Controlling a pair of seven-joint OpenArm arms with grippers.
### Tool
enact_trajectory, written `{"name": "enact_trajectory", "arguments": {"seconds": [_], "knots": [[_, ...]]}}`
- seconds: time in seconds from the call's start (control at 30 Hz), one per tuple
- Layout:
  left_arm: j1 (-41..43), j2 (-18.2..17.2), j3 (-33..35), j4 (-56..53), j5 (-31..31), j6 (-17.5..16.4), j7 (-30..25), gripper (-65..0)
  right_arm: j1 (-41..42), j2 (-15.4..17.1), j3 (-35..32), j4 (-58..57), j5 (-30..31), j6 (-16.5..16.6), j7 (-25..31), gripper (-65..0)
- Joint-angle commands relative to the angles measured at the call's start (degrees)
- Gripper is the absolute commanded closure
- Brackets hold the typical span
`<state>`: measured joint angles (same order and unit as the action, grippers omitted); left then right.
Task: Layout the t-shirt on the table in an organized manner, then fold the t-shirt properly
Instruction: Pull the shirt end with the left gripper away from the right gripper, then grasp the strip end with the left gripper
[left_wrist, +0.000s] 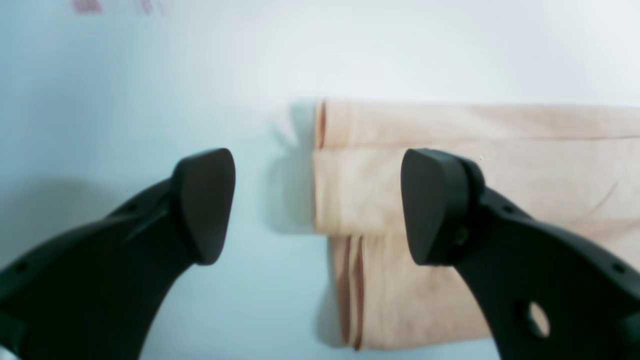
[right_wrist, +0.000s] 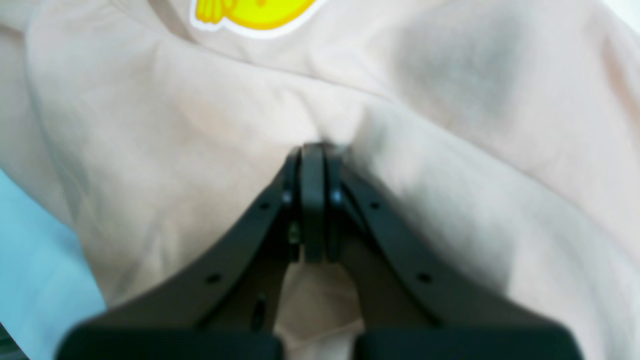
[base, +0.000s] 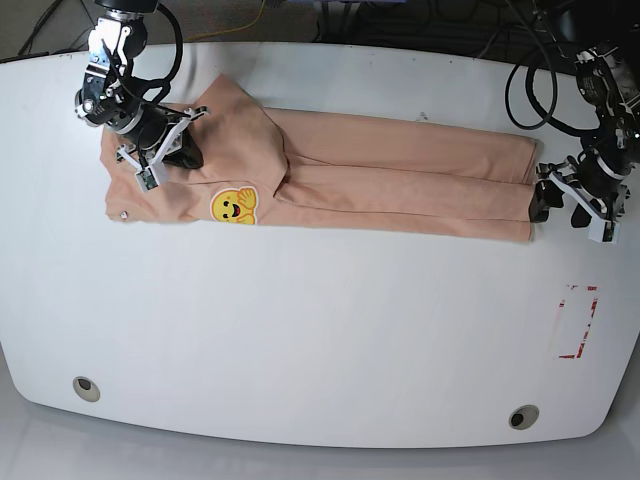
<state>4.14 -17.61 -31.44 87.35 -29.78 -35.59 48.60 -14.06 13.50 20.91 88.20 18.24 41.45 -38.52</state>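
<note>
T-shirt (base: 400, 180) lengthwise across table (base: 300, 330)

T-shirt (base: 400, 175): soft matt peach cloth, lightly creased; emoji print (base: 233, 206) smooth, glossy yellow. Worktop (base: 300, 330): smooth white, slight sheen. Left gripper (left_wrist: 317, 205) and right gripper (right_wrist: 312, 150) jaws: matt black plastic.

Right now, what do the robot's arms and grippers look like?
Both the left gripper and the right gripper have matte black curved fingers with small holes and rounded pads. In the base view, the arms are black with white brackets and loose black cables.
</note>
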Motion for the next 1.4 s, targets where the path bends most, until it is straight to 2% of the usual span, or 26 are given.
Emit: {"name": "enact_trajectory", "arguments": {"seconds": [0.0, 0.13, 0.6, 0.87, 1.3, 1.37], "knots": [[-0.8, -2.0, 1.0, -1.2, -2.9, -0.1, -1.0, -49.2, -0.6, 0.7, 0.1, -0.2, -4.4, -1.5, -4.2, 0.0], [-0.8, -2.7, 2.6, -4.2, -4.7, -0.1, -1.0, -49.2, -0.6, 0.7, 0.1, -0.2, -4.6, -1.5, -4.2, 0.0], [-0.8, -2.8, 7.3, -10.9, -4.6, -0.1, -1.1, -49.2, -0.7, 0.7, 0.1, -0.2, -4.2, -1.5, -4.2, 0.0], [-0.4, -2.6, 10.2, -10.7, -4.7, -0.1, -1.1, -48.7, -0.7, -0.9, 0.1, -0.2, -4.6, -1.5, -4.2, 0.0], [1.4, -2.7, 10.4, -10.6, -4.6, -0.1, -1.0, -48.3, -0.7, -0.9, 0.1, -0.2, -4.2, -1.5, -4.2, 0.0], [1.5, -2.7, 10.4, -10.6, -4.6, -0.1, -1.0, -46.1, -0.7, -0.9, 0.1, -0.2, -4.2, -1.5, -4.2, 0.0]]}}
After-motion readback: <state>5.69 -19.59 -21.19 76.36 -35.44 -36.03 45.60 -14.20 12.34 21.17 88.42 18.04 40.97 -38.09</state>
